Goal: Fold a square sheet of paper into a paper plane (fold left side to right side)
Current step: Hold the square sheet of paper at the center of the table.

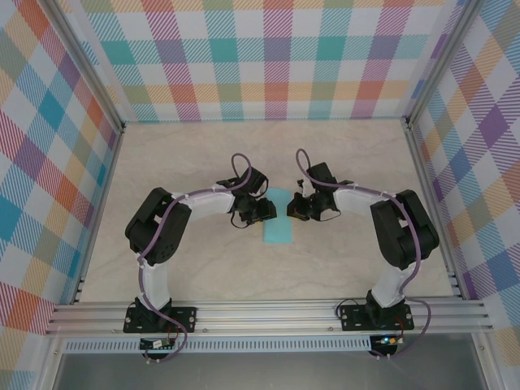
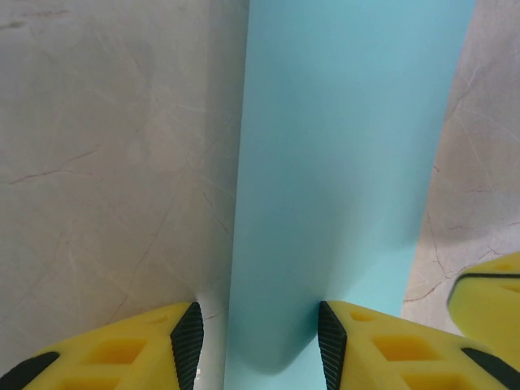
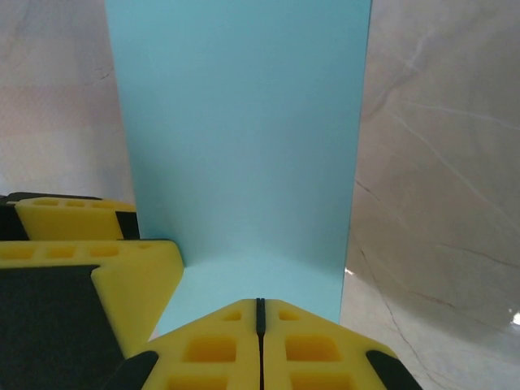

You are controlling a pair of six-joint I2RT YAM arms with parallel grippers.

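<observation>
**A:** Start from above. Where is the paper?

**B:** The sheet of paper point(image 1: 280, 234) lies flat around the middle of the table point(image 1: 203, 154), as a narrow turquoise strip running near to far. Both arms bend inward over it. The left gripper point(image 1: 262, 213) comes in from the left and the right gripper point(image 1: 299, 210) from the right, and they meet over the strip's middle. Its near end pokes out uncovered.

**A:** Can you read the jaws from up there?

**B:** No, they are too small and dark at that height.

**A:** The left wrist camera, then.

**B:** The left gripper point(image 2: 258, 329) stands partly open. Its yellow fingers with black pads point(image 2: 188, 337) are well apart and grip nothing. One long edge of the sheet of paper point(image 2: 349, 162) runs into the gap between them, so one pad sits over bare table point(image 2: 114, 162) and the other over the turquoise. In the lower right corner a yellow finger point(image 2: 491, 296) of the right arm shows, just beside the strip's other edge.

**A:** And the right wrist?

**B:** The right gripper point(image 3: 260, 313) is closed tight, its fingers pressed together along a hairline seam. The tips sit about halfway along the sheet of paper point(image 3: 244, 122), which looks bent up a little just ahead of them. Whether any paper is nipped in that seam, I cannot tell. To the left a yellow finger point(image 3: 122, 276) of the left arm sits at the strip's edge. Marbled table point(image 3: 439, 162) shows on both sides.
</observation>
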